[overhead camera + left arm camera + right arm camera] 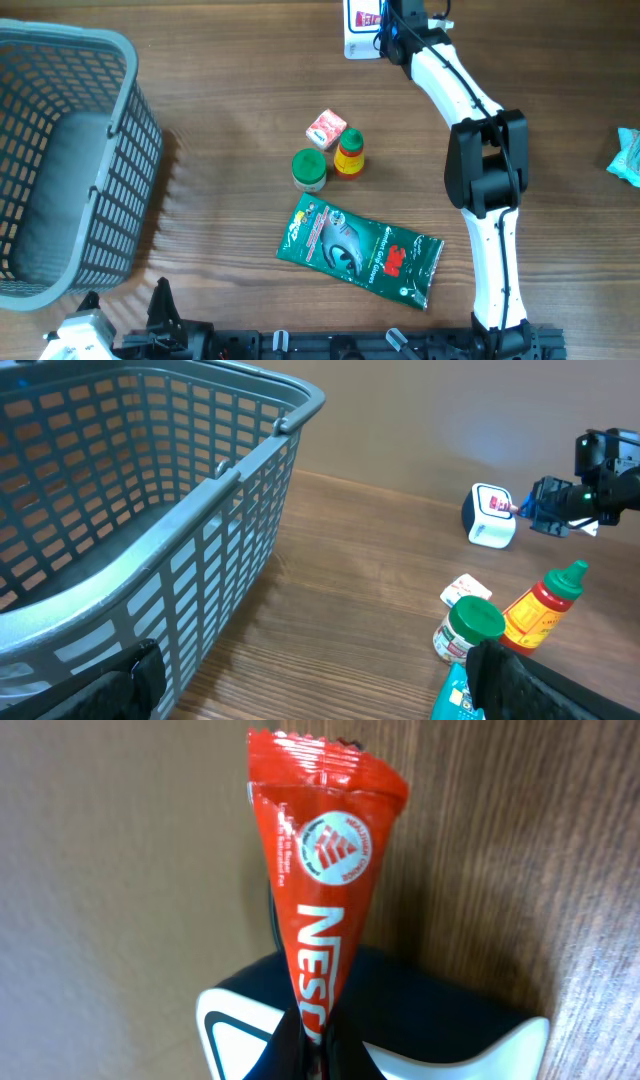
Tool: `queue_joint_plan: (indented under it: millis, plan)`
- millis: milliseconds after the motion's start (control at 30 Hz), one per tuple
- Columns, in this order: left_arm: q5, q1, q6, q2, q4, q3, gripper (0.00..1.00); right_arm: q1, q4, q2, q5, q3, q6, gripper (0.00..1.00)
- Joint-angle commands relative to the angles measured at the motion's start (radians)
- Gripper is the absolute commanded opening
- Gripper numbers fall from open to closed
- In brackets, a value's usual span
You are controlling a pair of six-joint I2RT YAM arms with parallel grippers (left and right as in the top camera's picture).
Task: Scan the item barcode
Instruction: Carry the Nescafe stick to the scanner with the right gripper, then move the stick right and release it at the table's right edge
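Firstly, from overhead, the right gripper (385, 35) is at the upper middle of the frame, clamped on a red sachet (368, 16) above the white scanner (358, 46). On the brown wooden table (220, 100) lie a green packet (360, 250) marked "3M", a green-lid jar (309, 170), a red and yellow bottle (349, 153) and a small box (326, 130). A grey basket (120, 60) stands at the left.

Next, in the left wrist view, the left gripper (315, 665) has its fingers wide apart and holds nothing. The sachet is far away at the upper right, beside the scanner.

Finally, in the right wrist view, the sachet shows the white letters "NES" and a round seal with small writing I cannot read. Its lower end is pinched between the fingers at the bottom middle, over the scanner.
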Motion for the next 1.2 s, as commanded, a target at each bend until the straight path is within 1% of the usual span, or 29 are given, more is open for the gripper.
queue_joint_plan:
  millis: [0,33,133,233,367,433,533,567,600,667,733,767,800,867,900,967,1033,1167]
  plan:
    - [-0.013,0.006,0.012,-0.003,0.001,0.003,1.0,-0.012,-0.145,-0.002,-0.019,0.103,-0.101,0.05]
    - [-0.013,0.006,0.012,-0.003,0.001,0.003,1.0,-0.026,-0.258,-0.026,-0.012,0.163,-0.123,0.05]
    - [-0.013,0.006,0.012,-0.003,0.001,0.003,1.0,-0.088,-0.493,-0.1,0.05,0.251,-0.17,0.05]
    - [-0.013,0.006,0.012,-0.003,0.001,0.003,1.0,-0.187,-0.706,-0.162,0.18,0.253,-0.169,0.05]
    - [-0.013,0.006,0.012,-0.003,0.001,0.003,1.0,-0.365,-0.936,-0.158,0.292,0.235,-0.169,0.05]
    - [-0.013,0.006,0.012,-0.003,0.001,0.003,1.0,-0.469,-0.993,-0.145,0.333,0.21,-0.193,0.05]
    - [-0.013,0.006,0.012,-0.003,0.001,0.003,1.0,-0.577,-0.966,-0.124,0.349,0.164,-0.315,0.05]
    - [-0.013,0.006,0.012,-0.003,0.001,0.003,1.0,-0.61,-0.951,-0.116,0.348,0.15,-0.361,0.06]
    - [-0.013,0.006,0.012,-0.003,0.001,0.003,1.0,-0.639,-0.928,-0.105,0.347,0.133,-0.412,0.12]
    - [-0.013,0.006,0.012,-0.003,0.001,0.003,1.0,-0.705,-0.861,-0.092,0.323,0.08,-0.558,0.24]
    - [-0.013,0.006,0.012,-0.003,0.001,0.003,1.0,-0.763,-0.797,-0.08,0.255,0.041,-0.726,0.37]
    - [-0.013,0.006,0.012,-0.003,0.001,0.003,1.0,-0.782,-0.782,-0.08,0.222,0.034,-0.772,0.48]
    - [-0.013,0.006,0.012,-0.003,0.001,0.003,1.0,-0.802,-0.777,-0.08,0.174,0.033,-0.805,0.56]
    - [-0.013,0.006,0.012,-0.003,0.001,0.003,1.0,-0.842,-0.779,-0.101,0.026,0.04,-0.885,0.87]
    - [-0.013,0.006,0.012,-0.003,0.001,0.003,1.0,-0.854,-0.783,-0.116,-0.037,0.045,-0.913,0.93]
    - [-0.013,0.006,0.012,-0.003,0.001,0.003,1.0,-0.866,-0.807,-0.157,-0.128,0.056,-0.934,0.95]
    - [-0.013,0.006,0.012,-0.003,0.001,0.003,1.0,-0.859,-0.856,-0.249,-0.225,0.06,-0.974,0.95]
    - [-0.013,0.006,0.012,-0.003,0.001,0.003,1.0,-0.811,-1.013,-0.422,-0.357,0.06,-0.972,0.96]
